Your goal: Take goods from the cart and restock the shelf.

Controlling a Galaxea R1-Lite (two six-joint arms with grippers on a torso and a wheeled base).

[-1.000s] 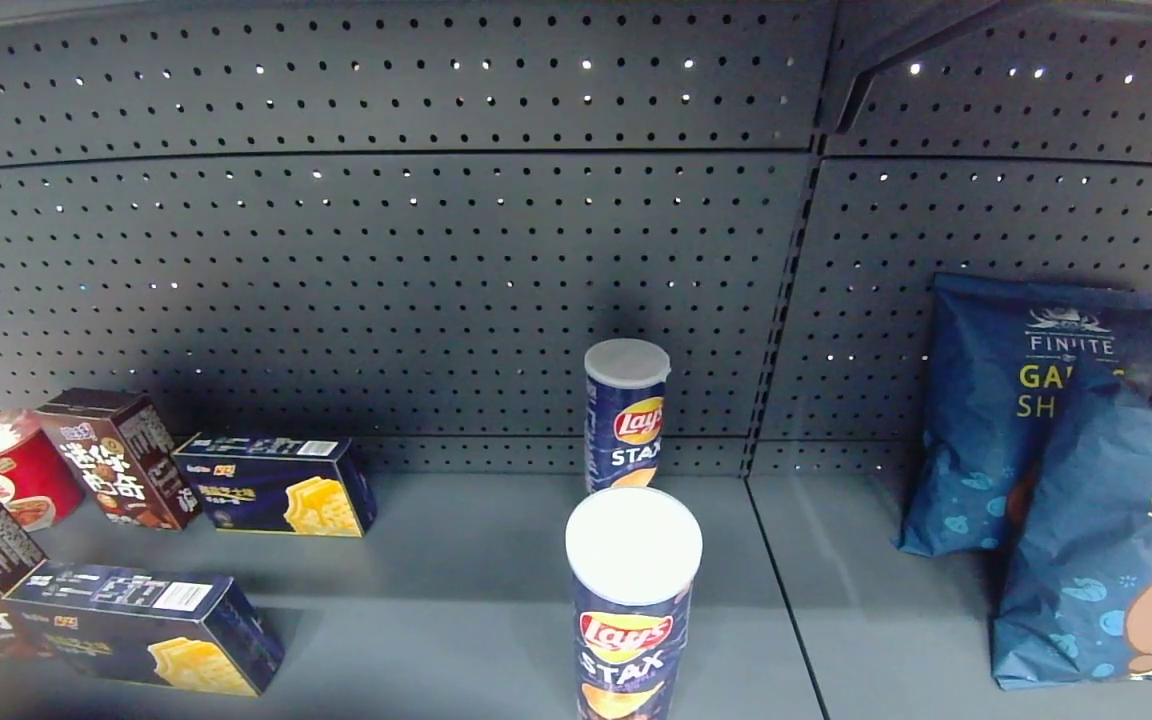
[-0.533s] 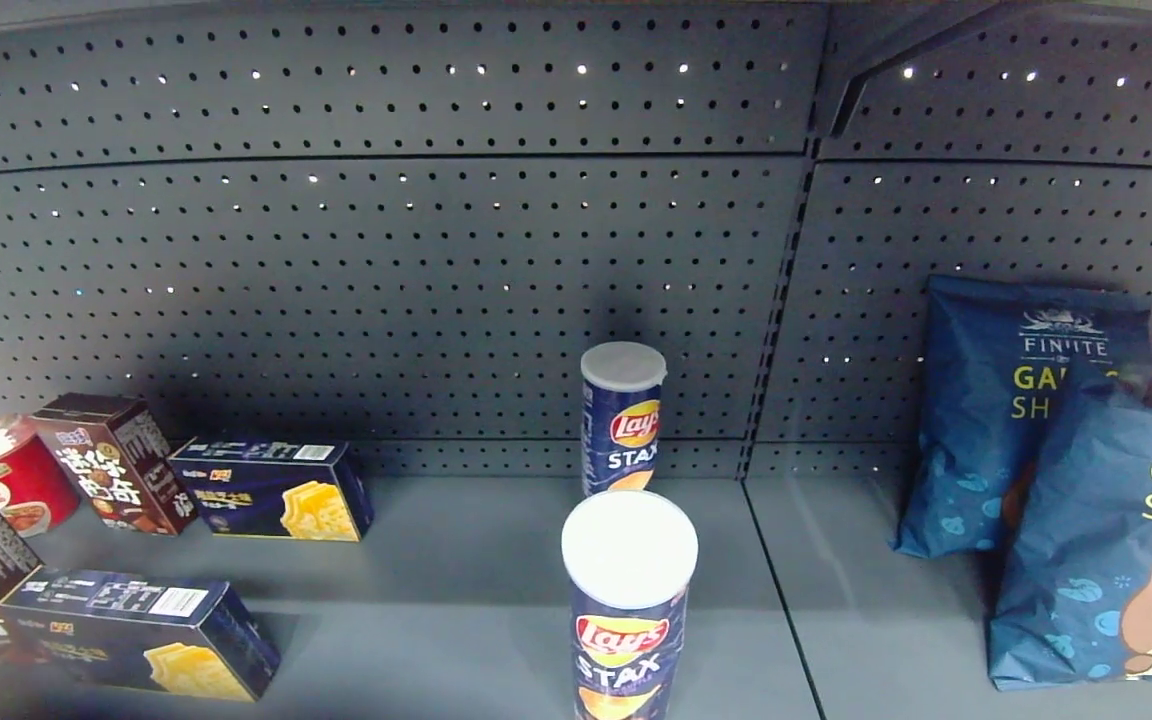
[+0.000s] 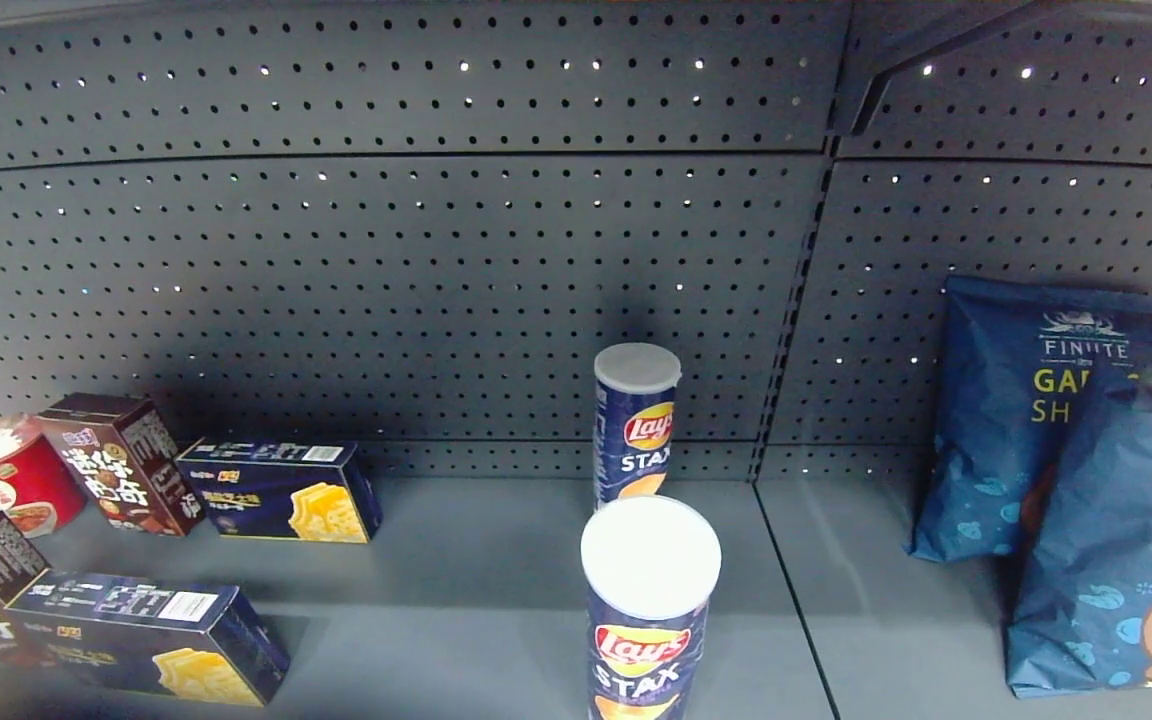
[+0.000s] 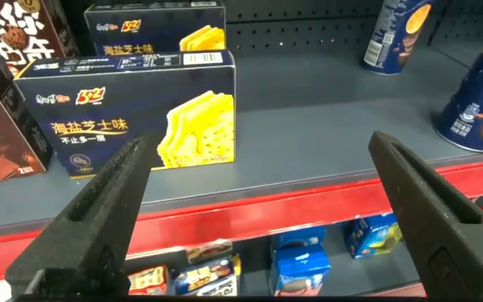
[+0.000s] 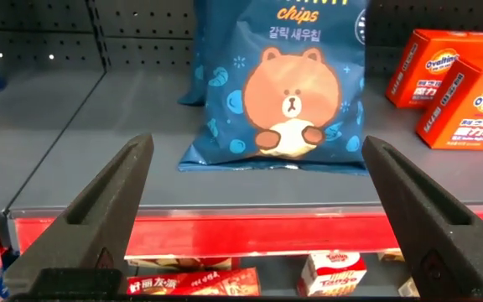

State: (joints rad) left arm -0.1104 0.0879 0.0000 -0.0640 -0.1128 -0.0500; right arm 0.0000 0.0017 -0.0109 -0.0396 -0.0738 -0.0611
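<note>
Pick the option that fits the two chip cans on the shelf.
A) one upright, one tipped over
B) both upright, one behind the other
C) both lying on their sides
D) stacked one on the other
B: the near can and the far can both stand upright, lids up, in line front to back.

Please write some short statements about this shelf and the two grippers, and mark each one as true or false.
1. The front chip can and the rear chip can both stand upright. True.
2. The left gripper holds a cracker box. False: it is open and empty; the cracker box lies on the shelf.
3. The right gripper is open. True.
4. The orange boxes stand between the two cans. False: they sit beside the bear chip bag.
</note>
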